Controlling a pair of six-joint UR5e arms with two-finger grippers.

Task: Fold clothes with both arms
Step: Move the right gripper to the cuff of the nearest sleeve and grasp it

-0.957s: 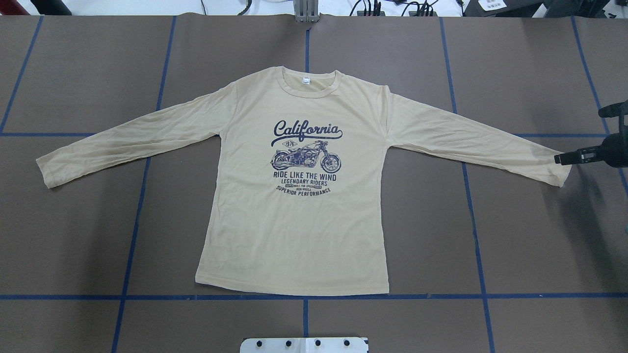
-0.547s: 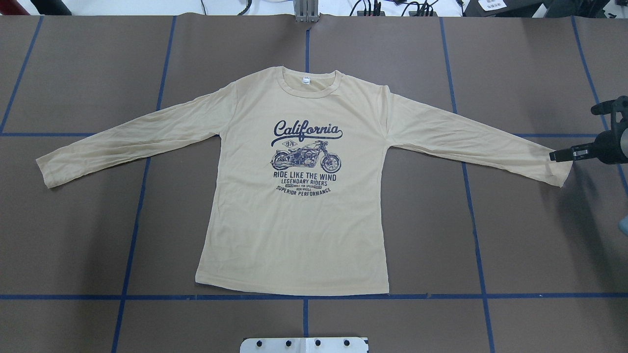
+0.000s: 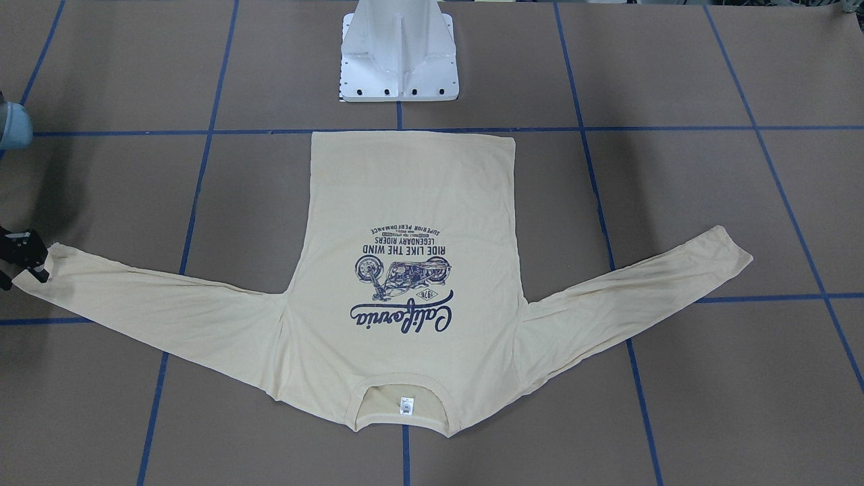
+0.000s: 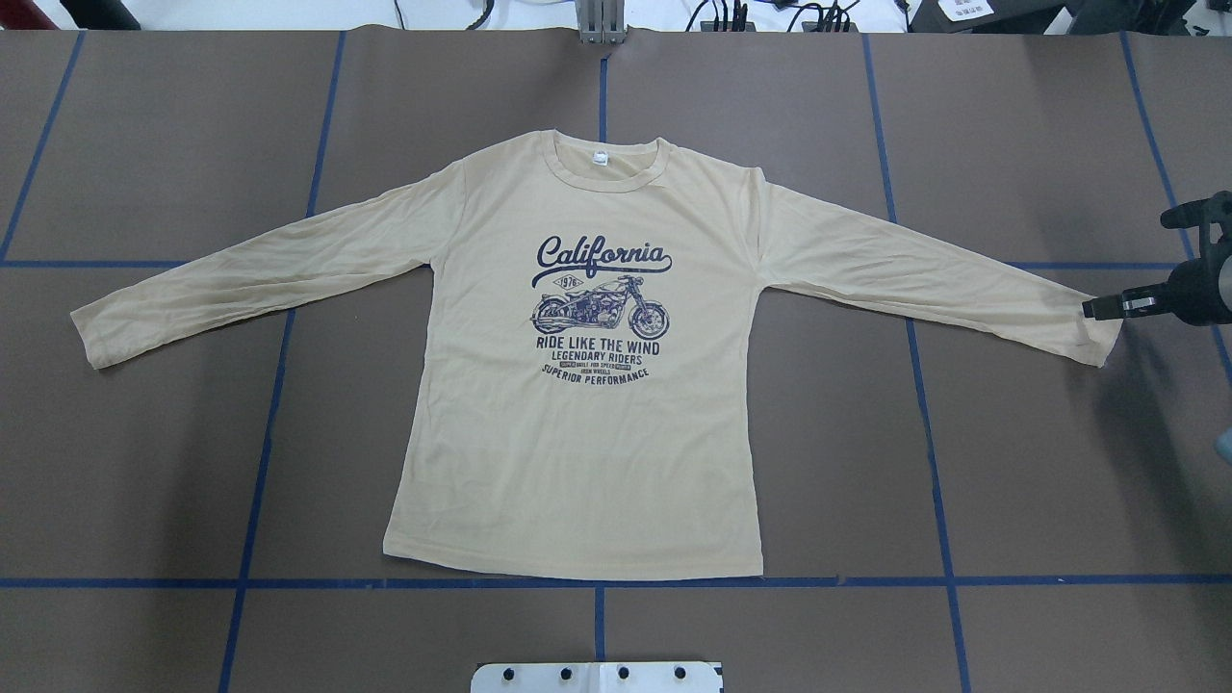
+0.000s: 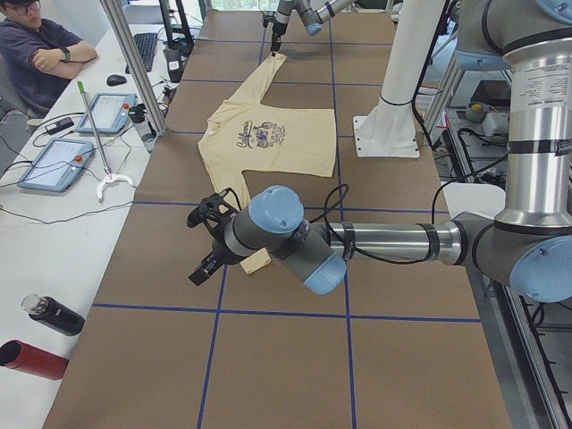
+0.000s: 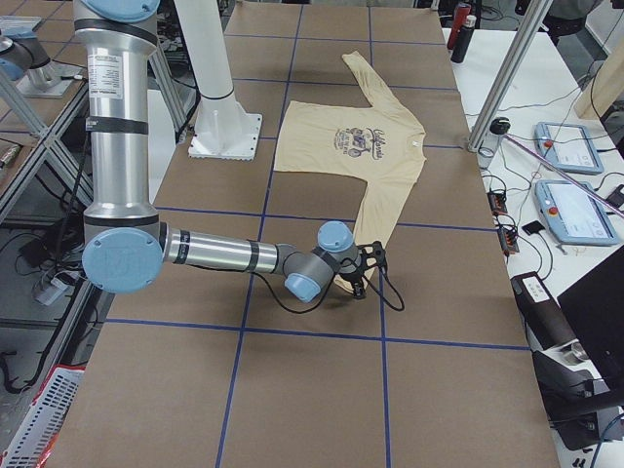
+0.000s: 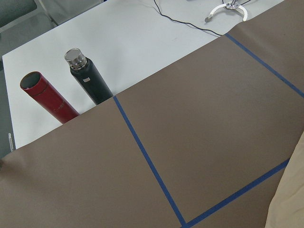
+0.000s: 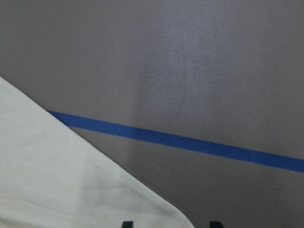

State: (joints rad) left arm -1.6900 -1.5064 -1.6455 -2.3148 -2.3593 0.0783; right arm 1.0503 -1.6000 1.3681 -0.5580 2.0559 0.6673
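One pale cream-yellow long-sleeved T-shirt (image 4: pixel 577 462) lies flat and face up on the brown table (image 4: pixel 173 462). Its sleeves are spread wide to either side. Its hem is nearest the white pedestal base (image 4: pixel 597 677), and the navy California motorcycle print (image 4: pixel 601 313) shows on its chest.

You will find the right gripper (image 4: pixel 1092 309) at the shirt's right cuff (image 4: pixel 1097 342). In the right wrist view its two black fingers (image 8: pixel 126 224) stand apart, one tip over the cloth and the other over bare table.

The left gripper (image 5: pixel 198 243) is raised high, away from the shirt. Only the side view shows it, so you cannot tell whether its fingers are apart or together.

Beyond the shirt's left sleeve, off the brown surface, lie a red bottle (image 7: pixel 47 97) and a black bottle (image 7: pixel 88 78).
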